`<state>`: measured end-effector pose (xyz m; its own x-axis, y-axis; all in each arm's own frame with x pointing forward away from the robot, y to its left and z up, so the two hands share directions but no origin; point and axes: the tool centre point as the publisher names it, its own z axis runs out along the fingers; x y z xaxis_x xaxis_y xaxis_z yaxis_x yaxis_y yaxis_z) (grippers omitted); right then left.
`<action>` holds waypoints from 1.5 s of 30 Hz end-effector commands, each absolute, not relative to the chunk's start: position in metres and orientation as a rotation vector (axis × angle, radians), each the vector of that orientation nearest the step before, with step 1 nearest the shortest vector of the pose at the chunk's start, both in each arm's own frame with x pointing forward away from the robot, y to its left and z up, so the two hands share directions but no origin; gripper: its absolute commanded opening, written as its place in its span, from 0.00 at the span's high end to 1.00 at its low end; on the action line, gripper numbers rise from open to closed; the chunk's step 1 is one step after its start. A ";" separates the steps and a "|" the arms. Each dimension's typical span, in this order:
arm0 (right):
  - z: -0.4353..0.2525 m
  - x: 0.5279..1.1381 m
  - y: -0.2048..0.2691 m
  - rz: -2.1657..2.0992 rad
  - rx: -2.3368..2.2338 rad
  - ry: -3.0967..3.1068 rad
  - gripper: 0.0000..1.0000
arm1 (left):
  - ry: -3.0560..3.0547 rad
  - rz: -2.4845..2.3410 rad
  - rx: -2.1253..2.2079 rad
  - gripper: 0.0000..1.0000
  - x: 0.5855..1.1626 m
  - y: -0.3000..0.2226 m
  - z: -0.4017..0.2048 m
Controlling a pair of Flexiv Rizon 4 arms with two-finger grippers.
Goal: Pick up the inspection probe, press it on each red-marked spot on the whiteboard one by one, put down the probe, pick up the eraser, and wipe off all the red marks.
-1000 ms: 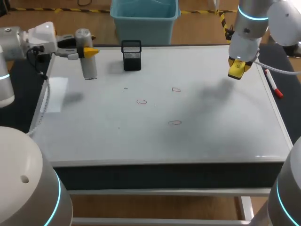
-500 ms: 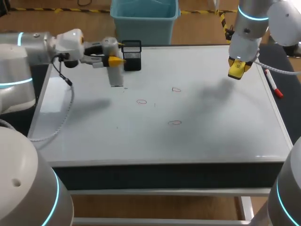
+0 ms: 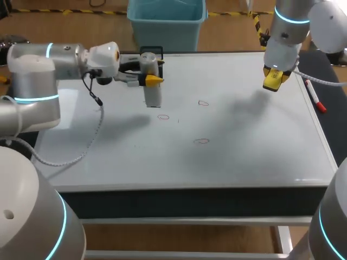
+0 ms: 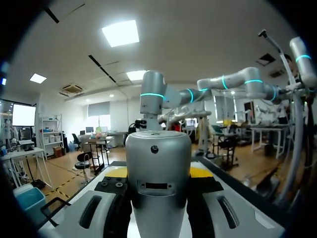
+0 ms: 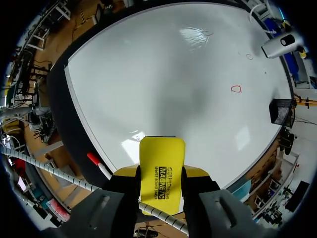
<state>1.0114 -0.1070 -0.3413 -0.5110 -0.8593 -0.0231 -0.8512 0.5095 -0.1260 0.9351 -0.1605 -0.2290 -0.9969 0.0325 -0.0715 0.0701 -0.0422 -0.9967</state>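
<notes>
The silver cylindrical probe [image 3: 151, 81] hangs upright in my left gripper [image 3: 153, 79], which is shut on it, just behind the left red mark [image 3: 163, 116] on the whiteboard [image 3: 249, 157]. Two more red marks [image 3: 203, 102] [image 3: 201, 141] lie toward the middle. In the left wrist view the probe [image 4: 157, 153] fills the gap of the left gripper [image 4: 158, 172]. My right gripper [image 3: 274, 76] hovers over the board's back right, shut on the yellow eraser [image 3: 271, 82]. The right wrist view shows the eraser [image 5: 161, 158] held in the right gripper [image 5: 161, 174], with a red mark [image 5: 237, 89] and the probe [image 5: 280, 45] far ahead.
A black mesh holder [image 3: 154, 54] stands at the board's back edge, partly hidden behind the probe, and shows as the holder [image 5: 280, 111] in the right wrist view. A red marker pen [image 3: 314, 96] lies along the right edge.
My left arm has carried the probe rightward from the board's back left corner to just behind the left red mark. The right arm has kept still.
</notes>
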 end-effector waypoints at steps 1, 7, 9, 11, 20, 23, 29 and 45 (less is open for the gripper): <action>-0.340 1.011 -0.108 -0.156 -1.512 2.657 1.00 | 2.138 -2.246 0.106 1.00 0.933 -0.172 -0.237; -0.340 1.011 -0.108 -0.156 -1.512 2.657 1.00 | 2.142 -2.242 0.108 1.00 0.932 -0.179 -0.244; -0.340 1.011 -0.108 -0.156 -1.512 2.657 1.00 | 2.145 -2.243 0.105 1.00 0.932 -0.181 -0.246; -0.340 1.011 -0.108 -0.156 -1.512 2.657 1.00 | 2.153 -2.233 0.100 1.00 0.931 -0.182 -0.248; -0.340 1.011 -0.108 -0.156 -1.512 2.657 1.00 | 2.161 -2.230 0.087 1.00 0.934 -0.185 -0.263; -0.340 1.011 -0.108 -0.156 -1.512 2.657 1.00 | 2.153 -2.246 0.076 1.00 0.936 -0.186 -0.267; -0.340 1.011 -0.108 -0.156 -1.512 2.657 1.00 | 2.175 -2.249 0.059 1.00 0.937 -0.190 -0.274; -0.340 1.011 -0.108 -0.156 -1.512 2.657 1.00 | 2.188 -2.248 0.049 1.00 0.944 -0.190 -0.281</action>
<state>1.0114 -0.1071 -0.3414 -0.5109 -0.8593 -0.0234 -0.8512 0.5095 -0.1259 0.9420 -0.1894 -0.2799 -0.9996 0.0140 -0.0253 0.0250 -0.0246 -0.9994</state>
